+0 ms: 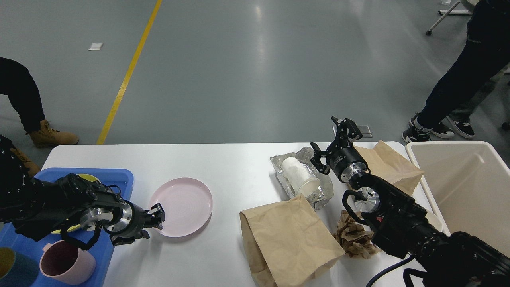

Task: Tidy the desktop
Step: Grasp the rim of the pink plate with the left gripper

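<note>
A: Where is the table (239, 167) in all this?
B: Across the lower half of the frame, white and smooth, with clutter at both ends. It is not itself to be lifted; what gets handled is what lies on it.
A: Starting with?
B: I judge the pink plate (183, 206), lower left of centre. It looks stiff, light and rather slippery, lying flat, so only its rim offers a hold. The left tool (157, 217) is at its left rim, but whether its fingers are pinching the rim I cannot tell; they show too dark and small.
A: And beside it?
B: The blue tray (119, 175) at the far left, holding a pink mug (67, 263).
A: The right side?
B: A brown paper bag (287, 239), soft and light, a foil container (318, 193) with a white paper cup (301, 177), easily crushed, and crumpled brown paper (352, 237). The right tool (332, 145) hovers above them, fingers spread and holding nothing, near the cream bin (466, 183) at the right edge.
</note>
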{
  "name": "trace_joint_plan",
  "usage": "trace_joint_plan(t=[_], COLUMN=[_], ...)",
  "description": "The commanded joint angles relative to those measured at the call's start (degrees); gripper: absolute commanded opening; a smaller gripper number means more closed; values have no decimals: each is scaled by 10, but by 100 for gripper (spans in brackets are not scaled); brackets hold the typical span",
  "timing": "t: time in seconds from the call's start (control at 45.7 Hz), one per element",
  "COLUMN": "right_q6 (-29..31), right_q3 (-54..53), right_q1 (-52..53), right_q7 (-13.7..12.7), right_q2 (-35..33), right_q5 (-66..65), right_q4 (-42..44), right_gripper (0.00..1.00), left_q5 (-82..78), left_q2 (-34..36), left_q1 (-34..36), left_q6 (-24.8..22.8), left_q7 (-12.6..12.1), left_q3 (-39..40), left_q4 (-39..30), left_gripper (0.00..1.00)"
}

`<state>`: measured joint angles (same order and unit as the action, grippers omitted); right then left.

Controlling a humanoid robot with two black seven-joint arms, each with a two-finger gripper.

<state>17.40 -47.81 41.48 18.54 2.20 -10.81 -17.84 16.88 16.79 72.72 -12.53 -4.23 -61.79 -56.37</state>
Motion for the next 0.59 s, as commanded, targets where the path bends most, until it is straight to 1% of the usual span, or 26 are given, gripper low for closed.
trace_joint_plan(t=[0.0,0.153,0.482,0.569], right_q6=[0,0,0,0], right_q3=[0,0,0,0], right_q1=[0,0,0,0], right_q7=[0,0,0,0], right_q2=[0,0,0,0], right_q5=[0,0,0,0], right_q4=[0,0,0,0], right_gripper=[100,100,100,100], left_q5=[0,0,1,1], left_q2=[2,2,4,6], left_q1=[-1,-4,-3,-1], left_q6=[-31,-54,-125,-139], left_q7=[-12,-13,-13,-12], left_q3=[0,0,0,0], left_q4=[16,27,41,41], left_gripper=[31,24,1,0])
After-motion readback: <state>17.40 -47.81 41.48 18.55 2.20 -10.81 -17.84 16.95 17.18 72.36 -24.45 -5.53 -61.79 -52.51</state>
